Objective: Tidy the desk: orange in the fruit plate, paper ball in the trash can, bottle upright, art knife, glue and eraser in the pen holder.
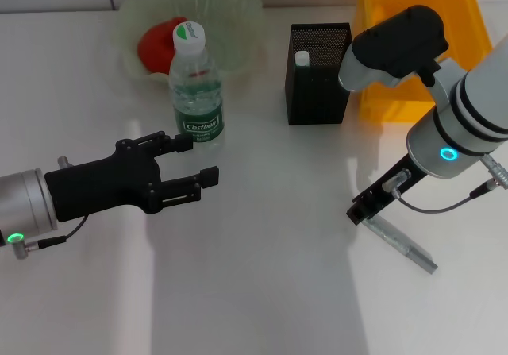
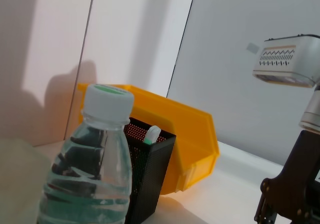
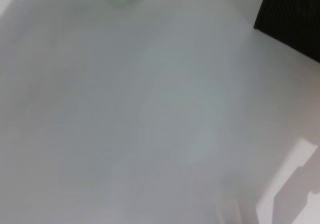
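The clear water bottle [image 1: 196, 85] with a white-and-green cap stands upright in front of the pale green fruit plate [image 1: 230, 13], which holds a red-orange fruit [image 1: 161, 44]. My left gripper [image 1: 197, 160] is open and empty, just in front of the bottle's base; its wrist view shows the bottle [image 2: 92, 174] close up. The black mesh pen holder [image 1: 317, 85] holds a white-capped glue stick [image 1: 302, 57]. A grey art knife [image 1: 406, 245] lies flat on the table, its near end right under my right gripper [image 1: 367, 206]. Paper ball and eraser are out of view.
A yellow bin [image 1: 421, 45] stands behind and to the right of the pen holder, and also shows in the left wrist view [image 2: 190, 139]. The right wrist view shows bare white table [image 3: 150, 114] and a corner of the pen holder [image 3: 295, 18].
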### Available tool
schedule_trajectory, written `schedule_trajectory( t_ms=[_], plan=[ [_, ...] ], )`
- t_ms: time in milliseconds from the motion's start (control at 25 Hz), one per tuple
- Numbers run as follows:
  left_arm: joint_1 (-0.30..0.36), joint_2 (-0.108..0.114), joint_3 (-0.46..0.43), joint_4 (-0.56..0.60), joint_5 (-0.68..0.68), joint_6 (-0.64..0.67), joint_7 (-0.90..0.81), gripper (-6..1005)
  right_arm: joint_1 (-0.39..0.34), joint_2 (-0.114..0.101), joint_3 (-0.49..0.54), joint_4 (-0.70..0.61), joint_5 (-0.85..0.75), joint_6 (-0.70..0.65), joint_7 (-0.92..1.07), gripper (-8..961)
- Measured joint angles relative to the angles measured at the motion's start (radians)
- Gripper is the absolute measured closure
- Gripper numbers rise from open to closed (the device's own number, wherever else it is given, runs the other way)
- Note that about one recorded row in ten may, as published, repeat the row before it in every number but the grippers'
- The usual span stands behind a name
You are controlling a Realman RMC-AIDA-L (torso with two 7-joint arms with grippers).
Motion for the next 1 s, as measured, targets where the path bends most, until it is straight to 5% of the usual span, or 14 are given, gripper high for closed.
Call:
schedule_trajectory(
  t_ms=[200,640,1000],
  plan=[
    [-0.001,-0.002,0.0,-0.001,0.0,-0.002,0.0,218,-0.009,0.001,-0.026,0.002,0.0,0.002,0.001,633],
    [-0.003,-0.004,0.0,0.0,0.0,-0.004,0.001,218,-0.012,0.002,-0.04,0.024,0.0,0.015,0.002,693],
    [-0.001,-0.003,0.0,0.0,0.0,-0.004,0.0,218,-0.071,-0.004,-0.025,-0.124,-0.001,-0.005,0.002,814]
  ],
)
